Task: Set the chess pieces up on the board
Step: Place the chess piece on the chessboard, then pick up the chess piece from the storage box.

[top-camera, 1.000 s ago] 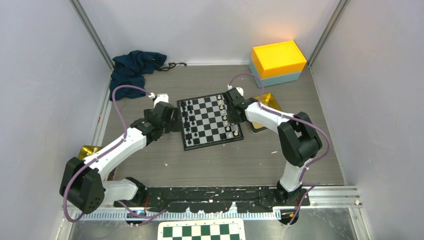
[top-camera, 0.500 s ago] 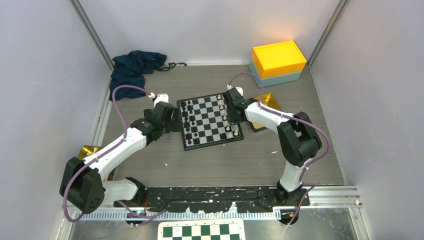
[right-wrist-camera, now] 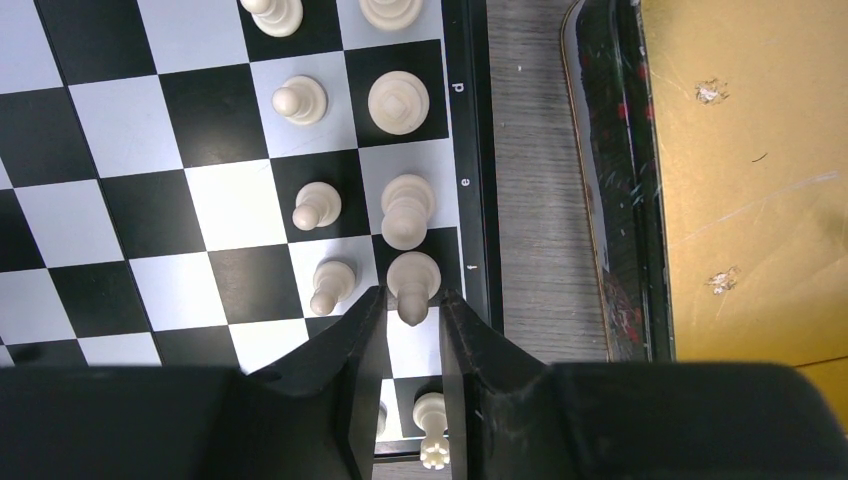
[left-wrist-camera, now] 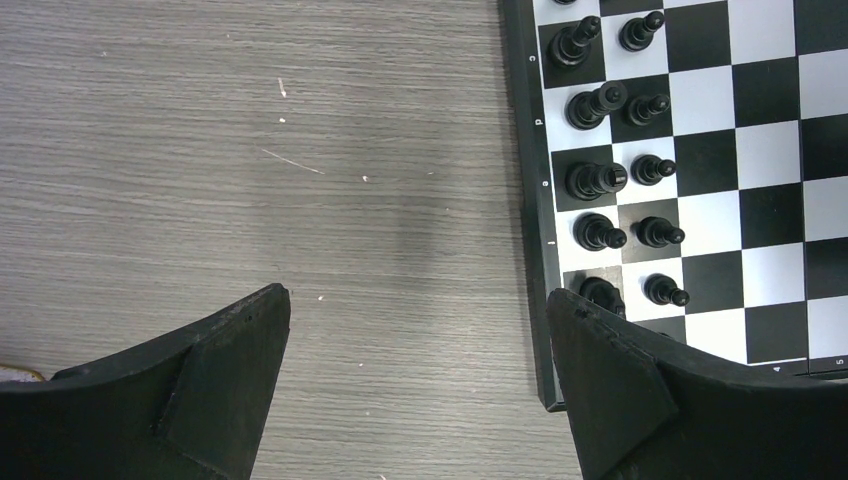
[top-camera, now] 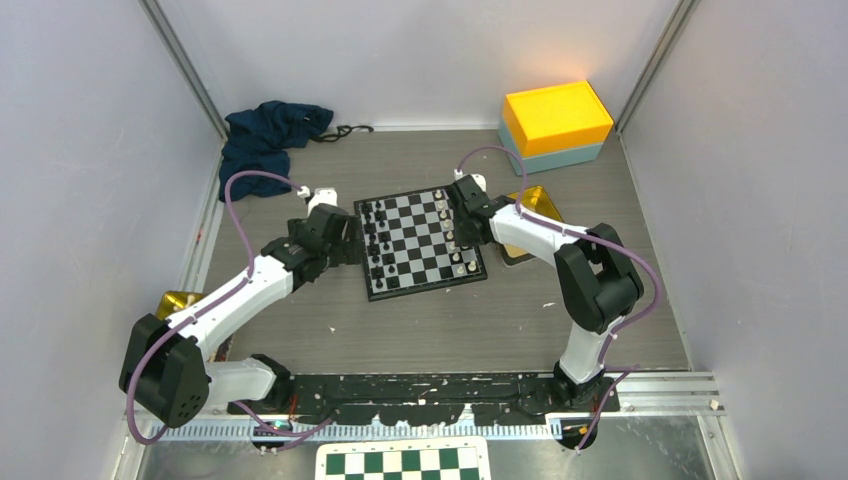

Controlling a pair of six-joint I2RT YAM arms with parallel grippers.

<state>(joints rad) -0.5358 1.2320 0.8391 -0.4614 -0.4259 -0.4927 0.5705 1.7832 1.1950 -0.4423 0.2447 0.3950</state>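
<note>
Chess pieces, tiny cream-white figurines (right-wrist-camera: pixel 405 212): stood upright in two files on the right-hand edge of the small square board (right-wrist-camera: pixel 215 115) of black and white squares. Matching black figurines (left-wrist-camera: pixel 598 181) stood in two files on its left-hand edge.

Right pincer (right-wrist-camera: pixel 412 303): my two black fingers straddled one cream back-file piece (right-wrist-camera: pixel 413 280), narrowly parted. Whether they pinched it or merely flanked it I could not tell. Its base appeared to sit on its square, so I judged the step to be the letting-go. Done well, that meant parting both fingers evenly and then rising straight, since a cream pawn (right-wrist-camera: pixel 333 285) stood just beside the inner finger.

Left pincer (left-wrist-camera: pixel 415 310): spread wide, holding nothing, over the grey wood-grain tabletop (left-wrist-camera: pixel 250 150) just beside the board's black-side edge.

Surface: that same tabletop, lightly flecked and scratched.

Surroundings:
- gold tray with a black rim (right-wrist-camera: pixel 620 180), just beside the board
- yellow-lidded pale blue box (top-camera: pixel 556 125), far right
- dark blue cloth (top-camera: pixel 265 140), far left
- green-and-white checkered panel (top-camera: pixel 403 462), at the near edge
- plain pale walls (top-camera: pixel 90 150)
</note>
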